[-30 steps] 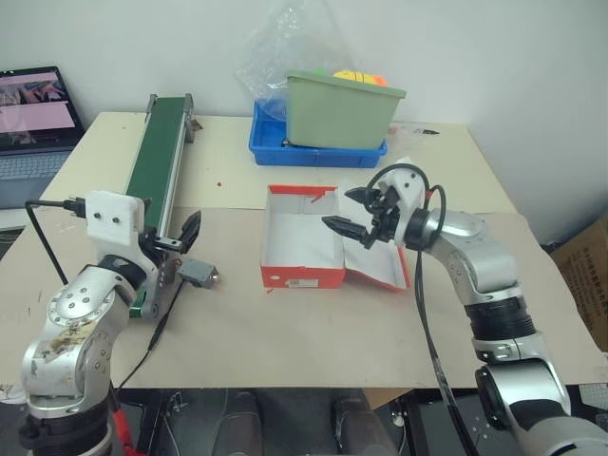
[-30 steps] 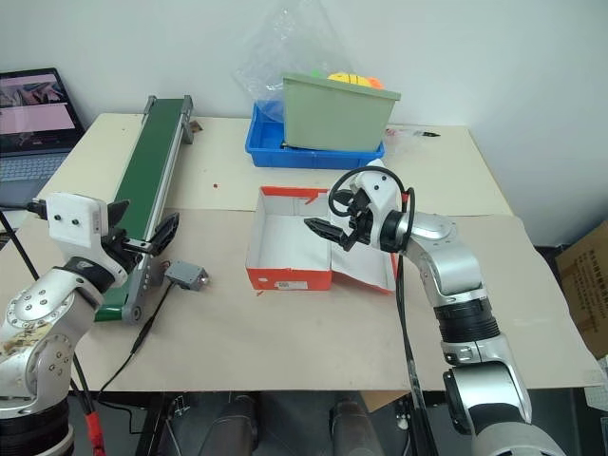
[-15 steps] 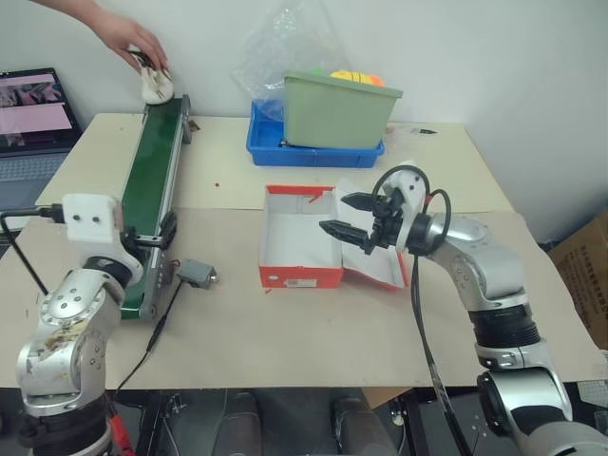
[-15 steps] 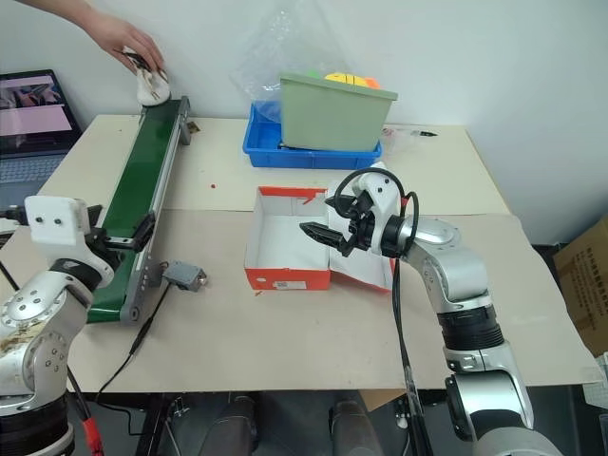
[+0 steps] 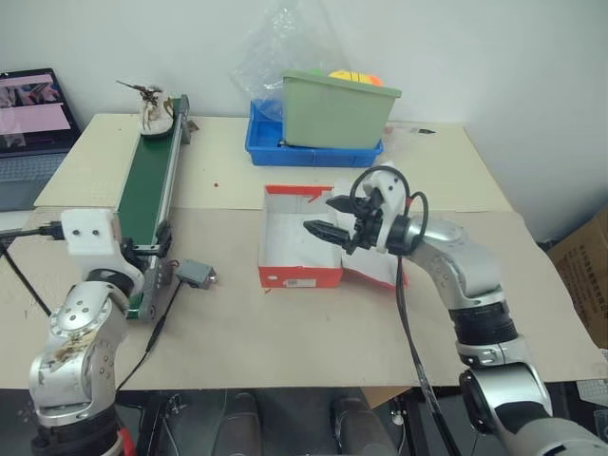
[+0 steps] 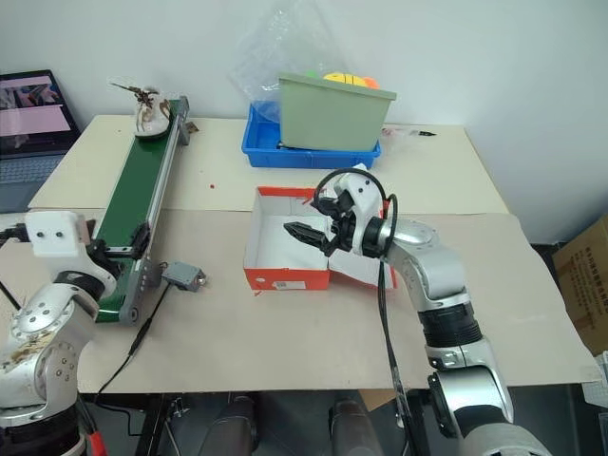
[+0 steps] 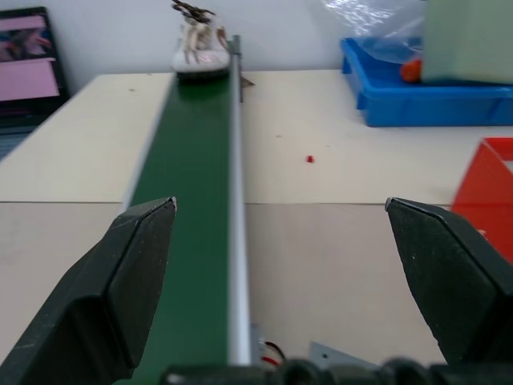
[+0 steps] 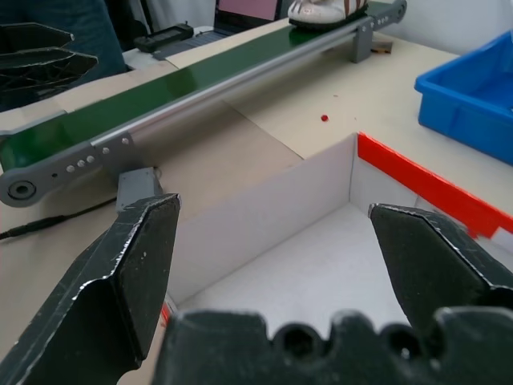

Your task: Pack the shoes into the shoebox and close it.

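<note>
One of the shoes [image 5: 152,106], cream-white with dark laces, sits on the far end of the green conveyor belt [image 5: 152,180]; it also appears ahead of my left gripper [image 7: 199,48]. The shoebox [image 5: 302,277] lies open in the middle of the table, red-orange outside, white and empty inside, its lid [image 5: 378,271] folded out to the right. My right gripper [image 5: 321,216] hangs open over the box's right half, pointing left. At the belt's near end my left gripper [image 7: 280,203] stands open, aimed along the belt with nothing between its fingers.
A small grey box on a cable [image 5: 195,274] lies between the belt and the shoebox. Behind the shoebox stand a blue tray [image 5: 313,152], a green bin [image 5: 340,109] and a plastic bag. A laptop [image 5: 33,114] sits at the far left.
A person's hand set a shoe on the belt's far end and withdrew. My left gripper swung left to the belt's near end. The right gripper shifted slightly left over the box.
</note>
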Motion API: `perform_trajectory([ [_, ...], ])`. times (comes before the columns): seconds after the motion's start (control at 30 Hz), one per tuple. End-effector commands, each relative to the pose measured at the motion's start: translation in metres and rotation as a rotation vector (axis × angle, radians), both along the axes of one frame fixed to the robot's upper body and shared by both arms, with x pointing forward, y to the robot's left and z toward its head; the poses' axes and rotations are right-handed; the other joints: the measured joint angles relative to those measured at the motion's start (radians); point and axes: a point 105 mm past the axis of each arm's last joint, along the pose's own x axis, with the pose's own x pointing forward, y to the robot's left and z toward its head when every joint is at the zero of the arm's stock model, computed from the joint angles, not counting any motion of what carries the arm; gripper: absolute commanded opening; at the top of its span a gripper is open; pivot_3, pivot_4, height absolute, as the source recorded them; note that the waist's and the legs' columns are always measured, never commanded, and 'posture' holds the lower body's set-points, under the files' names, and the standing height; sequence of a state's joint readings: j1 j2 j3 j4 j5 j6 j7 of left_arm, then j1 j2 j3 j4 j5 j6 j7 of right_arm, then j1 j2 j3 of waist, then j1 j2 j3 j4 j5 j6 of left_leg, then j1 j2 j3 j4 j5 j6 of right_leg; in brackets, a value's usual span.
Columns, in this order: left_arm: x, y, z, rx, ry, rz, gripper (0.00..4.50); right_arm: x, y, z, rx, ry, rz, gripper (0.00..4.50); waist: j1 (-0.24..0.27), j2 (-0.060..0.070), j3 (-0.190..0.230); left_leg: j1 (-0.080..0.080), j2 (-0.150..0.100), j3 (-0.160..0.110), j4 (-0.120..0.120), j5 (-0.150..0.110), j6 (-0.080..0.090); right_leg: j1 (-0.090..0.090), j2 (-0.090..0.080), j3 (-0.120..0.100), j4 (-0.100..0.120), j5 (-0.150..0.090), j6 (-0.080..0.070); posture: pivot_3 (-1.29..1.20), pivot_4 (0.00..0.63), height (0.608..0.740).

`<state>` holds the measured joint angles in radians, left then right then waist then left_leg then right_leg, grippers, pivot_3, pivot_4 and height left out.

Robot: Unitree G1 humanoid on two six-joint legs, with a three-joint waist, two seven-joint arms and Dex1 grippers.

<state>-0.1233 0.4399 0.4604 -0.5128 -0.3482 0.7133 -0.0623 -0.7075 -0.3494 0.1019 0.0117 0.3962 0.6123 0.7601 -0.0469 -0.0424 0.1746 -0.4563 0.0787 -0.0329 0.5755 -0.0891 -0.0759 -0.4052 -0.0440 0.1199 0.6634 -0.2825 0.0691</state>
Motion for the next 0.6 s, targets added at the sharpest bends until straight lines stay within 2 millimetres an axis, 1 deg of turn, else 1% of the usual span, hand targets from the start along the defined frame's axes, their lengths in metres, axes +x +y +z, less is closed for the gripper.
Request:
perform_trajectory([
  [0.03,-0.010,0.032,0.013,0.025,-0.060,0.119,4.50,-0.002,0.004,0.016,0.016,-0.062,0.027,4.44,0.002,0.000,0.000,0.000,0.000,0.000,0.000,0.000,0.000,0.000,0.000,0.000,0.000,0.000,0.000,0.00,0.150,0.740],
  [0.13,-0.015,0.044,0.007,0.014,-0.052,0.140,4.50,-0.004,0.006,0.014,0.016,-0.059,0.043,4.44,0.003,0.000,0.000,0.000,0.000,0.000,0.000,0.000,0.000,0.000,0.000,0.000,0.000,0.000,0.000,0.00,0.150,0.740],
  [0.2,-0.021,0.054,0.000,-0.016,-0.051,0.163,4.50,-0.013,0.011,0.015,0.025,-0.065,0.104,4.44,0.003,0.000,0.000,0.000,0.000,0.000,0.000,0.000,0.000,0.000,0.000,0.000,0.000,0.000,0.000,0.00,0.150,0.740],
  [0.23,-0.024,0.055,-0.003,-0.013,-0.046,0.159,4.50,-0.019,0.014,0.017,0.032,-0.075,0.145,4.44,0.003,0.000,0.000,0.000,0.000,0.000,0.000,0.000,0.000,0.000,0.000,0.000,0.000,0.000,0.000,0.00,0.150,0.740],
  [0.33,-0.025,0.054,-0.008,-0.007,-0.038,0.138,4.50,-0.031,0.020,0.022,0.032,-0.096,0.226,4.44,0.003,0.000,0.000,0.000,0.000,0.000,0.000,0.000,0.000,0.000,0.000,0.000,0.000,0.000,0.000,0.00,0.150,0.740],
  [0.43,-0.020,0.044,-0.007,0.026,-0.035,0.075,4.50,-0.038,0.025,0.029,0.043,-0.104,0.264,4.44,0.005,0.000,0.000,0.000,0.000,0.000,0.000,0.000,0.000,0.000,0.000,-0.001,0.000,0.000,0.000,0.00,0.150,0.740],
  [0.47,-0.019,0.043,-0.007,0.026,-0.037,0.071,4.50,-0.039,0.026,0.031,0.043,-0.107,0.271,4.44,0.005,0.000,0.000,0.000,0.000,0.000,0.000,0.000,0.000,0.000,0.000,-0.001,0.000,0.000,0.000,0.00,0.150,0.740],
  [0.5,-0.019,0.044,-0.007,0.024,-0.039,0.072,4.50,-0.040,0.026,0.032,0.042,-0.109,0.274,4.44,0.005,0.000,0.000,0.000,0.000,0.000,0.000,0.000,0.000,0.000,0.000,-0.001,0.000,0.000,0.000,0.00,0.150,0.740],
  [0.6,-0.017,0.055,-0.014,0.031,-0.006,0.117,4.50,-0.043,0.028,0.033,0.039,-0.110,0.281,4.44,0.004,0.000,0.000,0.000,0.000,0.000,0.000,0.000,0.000,0.000,0.000,-0.001,0.000,0.000,0.000,0.00,0.150,0.740],
])
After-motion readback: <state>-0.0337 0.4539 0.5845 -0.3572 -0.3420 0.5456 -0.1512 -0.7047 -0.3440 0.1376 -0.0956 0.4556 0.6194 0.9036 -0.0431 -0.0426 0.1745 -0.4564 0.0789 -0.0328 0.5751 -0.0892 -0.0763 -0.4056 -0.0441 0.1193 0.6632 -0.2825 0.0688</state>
